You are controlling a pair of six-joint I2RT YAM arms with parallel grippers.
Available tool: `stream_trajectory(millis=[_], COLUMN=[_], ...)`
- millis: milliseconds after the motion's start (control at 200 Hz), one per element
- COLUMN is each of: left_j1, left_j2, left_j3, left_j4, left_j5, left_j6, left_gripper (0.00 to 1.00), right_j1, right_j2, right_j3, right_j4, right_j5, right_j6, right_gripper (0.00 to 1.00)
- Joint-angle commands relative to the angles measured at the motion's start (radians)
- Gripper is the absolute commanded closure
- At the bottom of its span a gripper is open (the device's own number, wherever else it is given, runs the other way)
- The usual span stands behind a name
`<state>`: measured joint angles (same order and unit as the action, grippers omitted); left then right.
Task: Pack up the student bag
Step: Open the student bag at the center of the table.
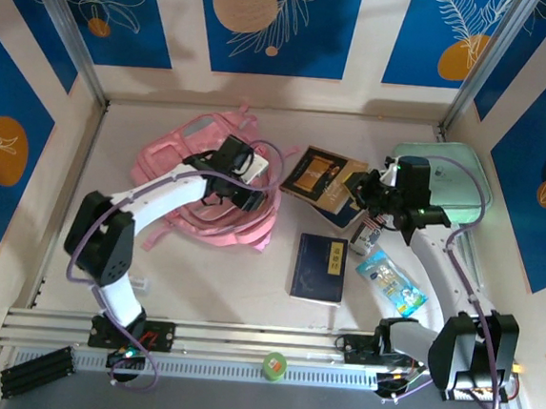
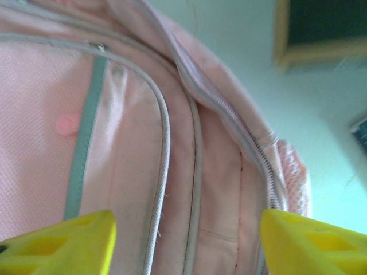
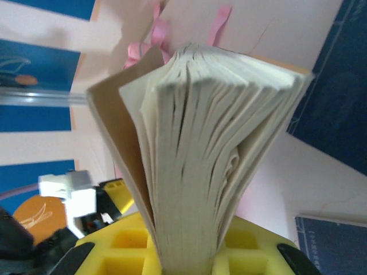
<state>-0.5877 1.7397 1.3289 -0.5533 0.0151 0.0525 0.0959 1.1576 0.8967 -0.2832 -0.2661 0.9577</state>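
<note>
Student bag (image 1: 166, 165) lies flat on the table (image 1: 228, 282), left of centre, straps toward the back wall.

Your left arm rises from its base at the near rail to a bent elbow at the left. Its white forearm then reaches right and away from you across the bag. Your left gripper (image 1: 244, 196) hangs over the bag's right half. In the left wrist view the left gripper (image 2: 183, 246) is spread wide, with nothing between the yellow fingertips (image 2: 60, 243). Below them the bag (image 2: 132, 143) shows a grey-trimmed pocket and a zip along its edge. You cannot tell whether the tips touch the fabric.

Just right of the bag, a brown-covered book (image 1: 319, 173) is held up partly over a dark blue book (image 1: 344, 214). Nearer you, a second blue book (image 1: 319, 266) lies flat, apart from the bag. A blue-printed packet (image 1: 392, 284) lies to its right.

Your right arm has its base at the near right and its elbow folded low beside it. The forearm runs away from you and the wrist turns left. Your right gripper (image 1: 363, 189) sits at the brown-covered book's right edge. In the right wrist view the right gripper (image 3: 189, 255) is clamped on that book (image 3: 212, 143), whose pages fan out above the yellow fingers. A mint-green case (image 1: 461, 187) lies behind the right wrist.
</note>
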Motion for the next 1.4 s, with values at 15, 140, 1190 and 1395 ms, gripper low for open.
stream_trajectory(millis=[15, 140, 1190, 1395], left_j1=[-0.008, -0.011, -0.061, -0.059], left_j2=[0.076, 0.143, -0.026, -0.157], left_j3=[0.084, 0.136, 0.288, 0.195], left_j4=[-0.15, -0.195, -0.201, -0.012], left_j5=[-0.118, -0.178, -0.401, -0.562], left_j6=[0.096, 0.095, -0.058, -0.063], left_gripper=[0.42, 0.51, 1.0, 1.0], right_j1=[-0.021, -0.021, -0.084, -0.042], right_j2=[-0.054, -0.055, -0.152, -0.144], right_j3=[-0.01, -0.013, -0.043, -0.075], right_j4=[-0.016, -0.01, -0.009, 0.081], right_j5=[-0.016, -0.037, -0.004, -0.103], right_j6=[-0.023, -0.007, -0.034, -0.025], right_gripper=[0.98, 0.98, 0.98, 0.98])
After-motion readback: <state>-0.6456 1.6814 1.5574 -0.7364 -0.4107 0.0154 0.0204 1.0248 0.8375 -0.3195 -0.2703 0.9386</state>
